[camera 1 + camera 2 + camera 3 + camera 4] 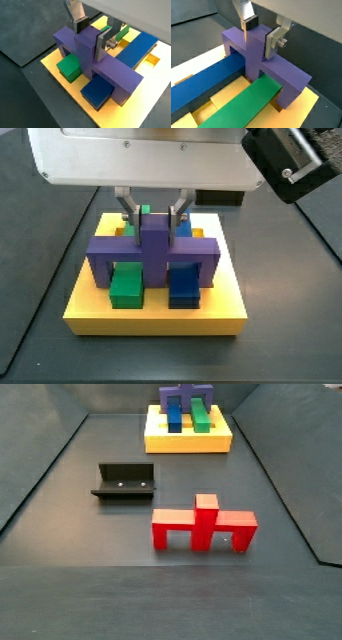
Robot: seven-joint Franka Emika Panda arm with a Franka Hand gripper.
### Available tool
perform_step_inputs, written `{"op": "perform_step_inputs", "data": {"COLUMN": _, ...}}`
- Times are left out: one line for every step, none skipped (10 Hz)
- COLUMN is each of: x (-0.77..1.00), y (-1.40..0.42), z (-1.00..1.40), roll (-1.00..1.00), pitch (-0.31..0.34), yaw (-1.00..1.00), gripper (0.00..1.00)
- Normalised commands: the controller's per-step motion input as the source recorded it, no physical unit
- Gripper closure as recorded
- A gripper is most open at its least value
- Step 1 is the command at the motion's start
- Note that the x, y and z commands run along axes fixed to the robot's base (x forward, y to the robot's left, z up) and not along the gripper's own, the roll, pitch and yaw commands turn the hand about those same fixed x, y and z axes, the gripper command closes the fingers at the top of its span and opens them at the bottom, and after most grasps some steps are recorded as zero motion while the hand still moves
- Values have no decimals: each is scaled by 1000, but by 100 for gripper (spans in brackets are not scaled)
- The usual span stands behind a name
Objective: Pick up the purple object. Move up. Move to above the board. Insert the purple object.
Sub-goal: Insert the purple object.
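Observation:
The purple object (100,65) sits on the yellow board (67,86), its crossbar spanning the green bar (69,67) and the blue bar (100,90), legs down beside them. It also shows in a wrist view (251,50) and in both side views (154,246) (181,394). My gripper (91,41) straddles the central upright stub, also in a wrist view (260,40) and in a side view (154,213). One finger (272,42) lies close along the stub's side. The other finger (249,22) lies close along its other side. The gripper looks shut.
A red piece (203,524) of the same shape stands on the dark floor near the front. The fixture (124,481) stands to its left. The board (187,442) lies at the far end. A black camera body (287,158) hangs beside the arm.

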Motion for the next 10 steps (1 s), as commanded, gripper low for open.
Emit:
{"op": "perform_step_inputs", "data": {"x": 34, "y": 0, "z": -131, "roll": 0, "pitch": 0, "yaw": -51, "gripper": 100}}
{"op": "perform_step_inputs", "data": {"x": 229, "y": 0, "z": -140, "roll": 84, "pitch": 9, "yaw": 0, "gripper": 100}}
{"op": "perform_step_inputs", "data": {"x": 60, "y": 0, "z": -203, "roll": 133, "pitch": 0, "yaw": 0, "gripper": 100}}
{"op": "perform_step_inputs", "data": {"x": 14, "y": 0, "z": -243, "roll": 119, "pitch": 0, "yaw": 0, "gripper": 100}}
{"op": "perform_step_inputs", "data": {"x": 60, "y": -46, "z": -314, "roll": 104, "pitch": 0, "yaw": 0, "gripper": 100}}
{"op": "perform_step_inputs", "data": {"x": 14, "y": 0, "z": -643, "roll": 0, "pitch": -50, "yaw": 0, "gripper": 100}}
{"op": "perform_step_inputs", "data": {"x": 151, "y": -6, "z": -626, "roll": -40, "pitch": -46, "yaw": 0, "gripper": 100}}
{"op": "perform_step_inputs", "data": {"x": 317, "y": -60, "z": -520, "roll": -14, "pitch": -9, "yaw": 0, "gripper": 100}}
{"op": "perform_step_inputs", "data": {"x": 411, "y": -91, "z": -374, "roll": -46, "pitch": 0, "yaw": -17, "gripper": 100}}
{"op": "perform_step_inputs", "data": {"x": 426, "y": -66, "z": -211, "roll": -89, "pitch": 0, "yaw": -43, "gripper": 100}}
